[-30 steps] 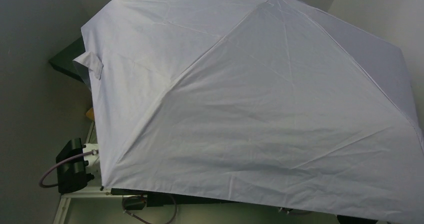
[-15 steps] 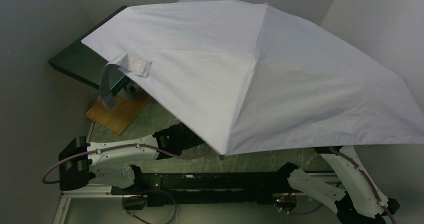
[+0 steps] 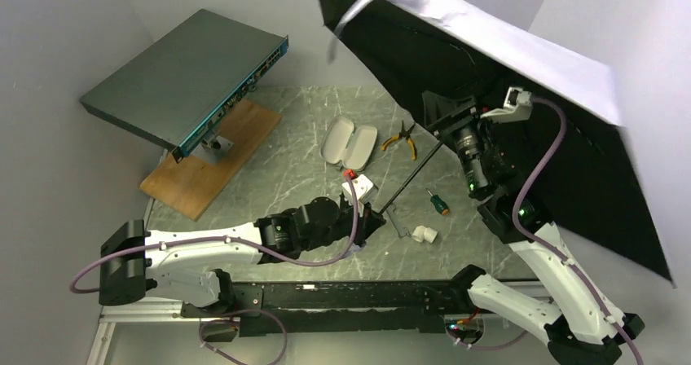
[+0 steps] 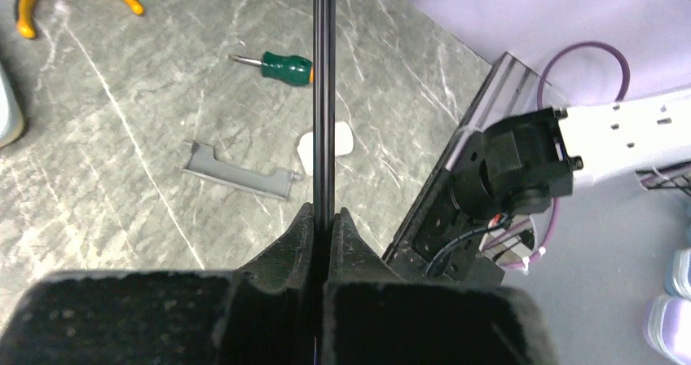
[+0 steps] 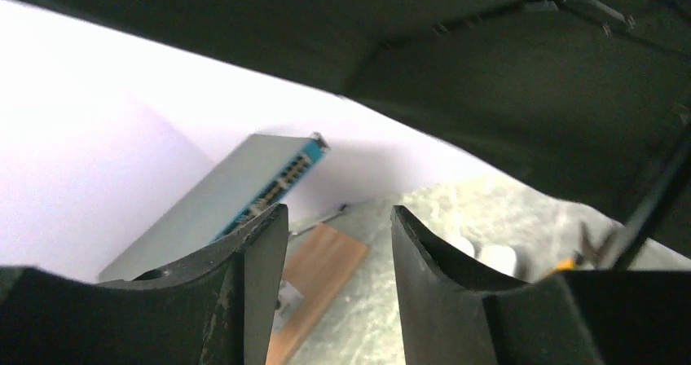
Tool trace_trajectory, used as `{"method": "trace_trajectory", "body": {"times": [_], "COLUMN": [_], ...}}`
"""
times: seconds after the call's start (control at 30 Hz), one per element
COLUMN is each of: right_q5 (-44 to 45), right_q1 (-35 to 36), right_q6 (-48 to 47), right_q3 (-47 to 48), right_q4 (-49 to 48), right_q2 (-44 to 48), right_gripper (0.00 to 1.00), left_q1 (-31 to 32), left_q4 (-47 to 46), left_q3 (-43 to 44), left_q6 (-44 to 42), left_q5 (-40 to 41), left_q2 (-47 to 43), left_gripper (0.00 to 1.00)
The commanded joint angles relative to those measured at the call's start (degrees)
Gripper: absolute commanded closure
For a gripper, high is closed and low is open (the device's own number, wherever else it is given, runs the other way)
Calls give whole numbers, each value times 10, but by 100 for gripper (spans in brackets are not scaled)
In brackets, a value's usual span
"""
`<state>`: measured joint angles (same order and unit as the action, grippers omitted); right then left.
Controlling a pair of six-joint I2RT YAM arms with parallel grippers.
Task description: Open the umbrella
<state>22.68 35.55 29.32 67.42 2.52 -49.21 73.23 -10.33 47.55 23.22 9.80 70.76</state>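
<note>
Well above the table [image 3: 293,129], the left gripper [image 4: 324,218] is clamped tight on the thin black shaft [image 4: 323,96] of the umbrella [image 3: 383,39]; the shaft runs up & away from the fingers at a slant. The right gripper [image 5: 338,214] sits up under the canopy, jaws apart w/ nothing btwn them. The umbrella is open and tipped over the table's right side, black underside toward the top camera, pale fabric along the upper edge. A blurred pale loop [image 3: 350,15] there is prob. its strap. On the table: screwdriver [image 3: 438,202], pliers [image 3: 401,139], open case [image 3: 349,142].
</note>
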Motion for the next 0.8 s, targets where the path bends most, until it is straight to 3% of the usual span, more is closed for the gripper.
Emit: {"method": "trace_trajectory", "body": {"times": [0.0, 0.17, 0.33, 0.53, 0.77], "right_q5": [103, 97, 165, 180, 183], "right_q1": [2, 2, 2, 2, 1], "right_q6": [74, 109, 134, 113, 61], "right_q3": [-17, 3, -23, -90, -71], "right_q4": [92, 189, 275, 189, 88], "right_q2": [38, 69, 118, 147, 44], "right_gripper": [49, 40, 27, 23, 22], "left_q1": [3, 3, 3, 4, 7], "left_q4": [-39, -4, -7, -24, -33], "left_q3": [71, 108, 98, 71, 57], "left_q6": [10, 33, 32, 49, 57], "left_q5": [88, 160, 182, 182, 173], "left_q2": [6, 36, 49, 57, 63], "left_gripper": [100, 100, 100, 100, 100]}}
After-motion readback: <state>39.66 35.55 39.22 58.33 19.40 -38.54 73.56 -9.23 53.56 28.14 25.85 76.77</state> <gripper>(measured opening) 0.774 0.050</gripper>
